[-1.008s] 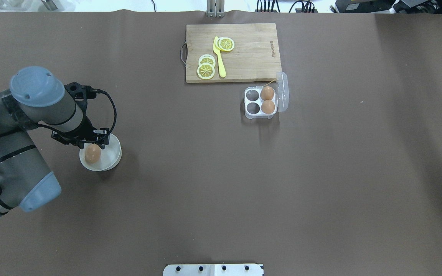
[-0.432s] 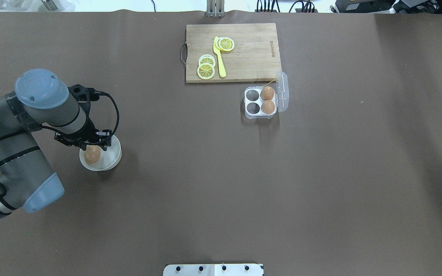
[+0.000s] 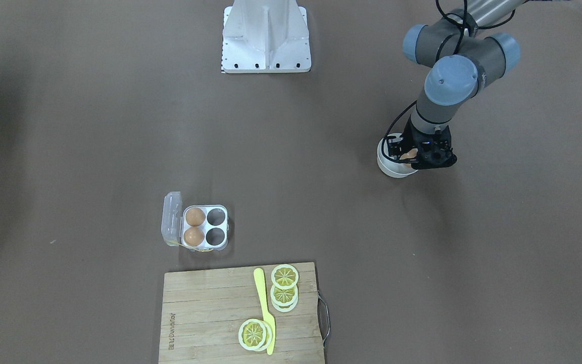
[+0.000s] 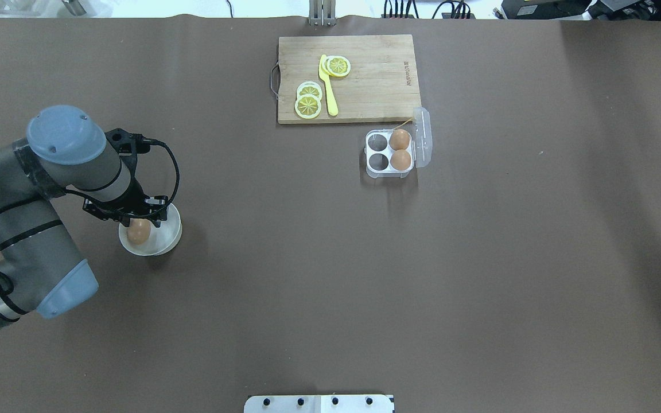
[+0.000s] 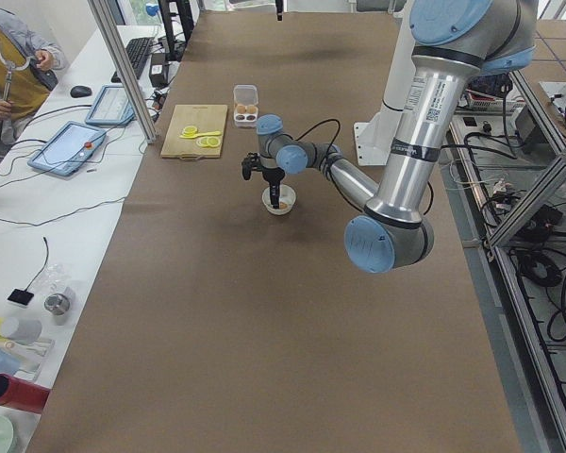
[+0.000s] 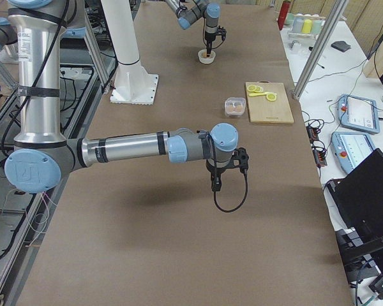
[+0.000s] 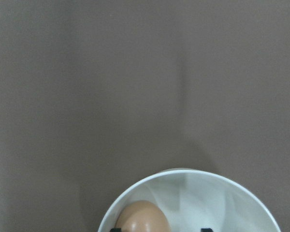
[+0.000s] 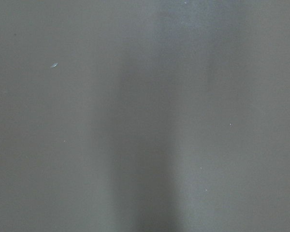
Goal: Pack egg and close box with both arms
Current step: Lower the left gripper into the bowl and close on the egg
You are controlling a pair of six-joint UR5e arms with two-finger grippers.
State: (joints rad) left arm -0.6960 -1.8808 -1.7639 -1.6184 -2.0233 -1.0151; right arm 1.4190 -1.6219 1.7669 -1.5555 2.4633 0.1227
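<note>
Stamp on the cutting board (image 4: 376, 86) can't be read, too small. The left gripper (image 4: 135, 218) is held spread around the egg (image 4: 139, 232) in the bowl (image 4: 171, 229); the right gripper (image 6: 215, 185) can't be judged.

wooden cutting board (image 4: 376, 80) with lemon slices (image 4: 308, 106) and a yellow knife (image 4: 327, 86) on it, white bowl (image 4: 171, 234) well apart

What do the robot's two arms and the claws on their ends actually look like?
The left arm and the right arm are silver-grey tubes joined by rounded light-blue caps. A black cable loops beside each wrist. The left gripper and the right gripper are black, with slim fingers. A printed label sits on the left arm's tube, and a logo on one right-arm cap.
</note>
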